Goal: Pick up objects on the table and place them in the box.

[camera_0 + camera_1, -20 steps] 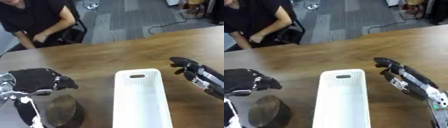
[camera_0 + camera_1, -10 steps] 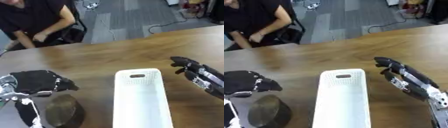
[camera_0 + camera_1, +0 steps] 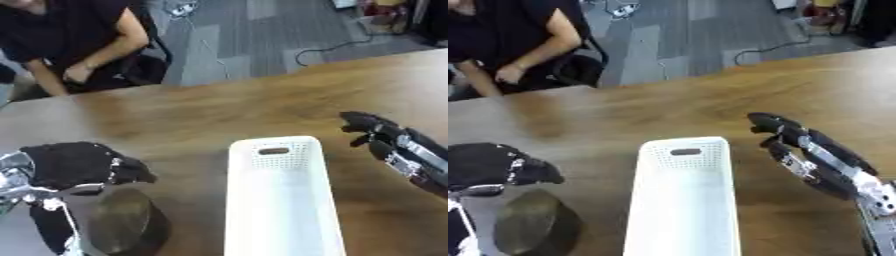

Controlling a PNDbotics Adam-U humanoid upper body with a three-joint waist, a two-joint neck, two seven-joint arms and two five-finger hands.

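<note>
A long white perforated box (image 3: pixel 282 200) lies lengthwise in the middle of the wooden table and looks empty. At the lower left sits a dark grey rounded object (image 3: pixel 122 227). My left hand (image 3: pixel 74 165), black, hovers just above and behind it, with its fingers (image 3: pixel 131 172) relaxed and pointing right; nothing is in its grasp. Right of the box, my right hand (image 3: pixel 798 142) hangs over the bare table, fingers loosely extended toward the far side and holding nothing.
The wooden table (image 3: pixel 219 110) stretches away to its far edge. A seated person (image 3: pixel 70 45) in dark clothes is beyond the far left edge, touching nothing on the table. Cables lie on the grey floor behind.
My left hand has sunk slightly toward the dark rounded object. The right hand and the box have stayed put.
</note>
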